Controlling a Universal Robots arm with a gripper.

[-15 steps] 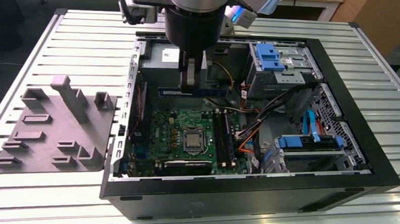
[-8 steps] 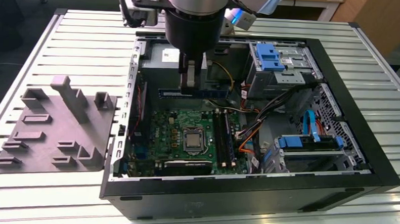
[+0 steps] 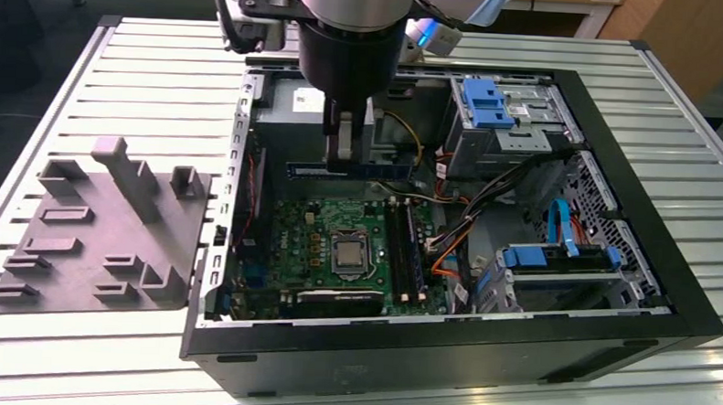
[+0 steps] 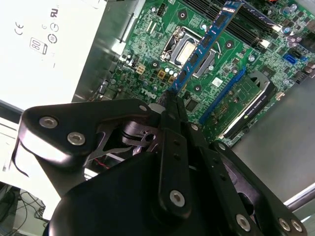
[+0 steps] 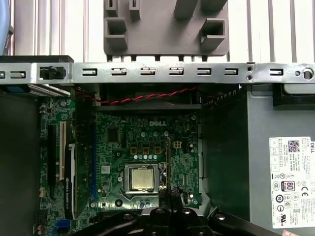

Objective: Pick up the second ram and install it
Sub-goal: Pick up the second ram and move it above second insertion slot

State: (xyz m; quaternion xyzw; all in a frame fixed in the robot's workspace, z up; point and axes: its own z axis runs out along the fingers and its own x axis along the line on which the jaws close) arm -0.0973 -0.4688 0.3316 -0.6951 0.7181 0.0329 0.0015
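My gripper hangs inside the open computer case, shut on the second ram, a slim bluish board held level above the green motherboard. In the second wrist view the ram runs out from the gripper over the processor socket, its row of chips showing. The first wrist view shows the ram edge-on in the gripper, beside the socket. The long black memory slots lie to the exterior view's right of the socket, below the ram and apart from it.
The case's black walls ring the work area. Drive bays with blue latches and loose orange and black cables fill the exterior view's right. A power supply sits close by. A grey holder lies outside the case.
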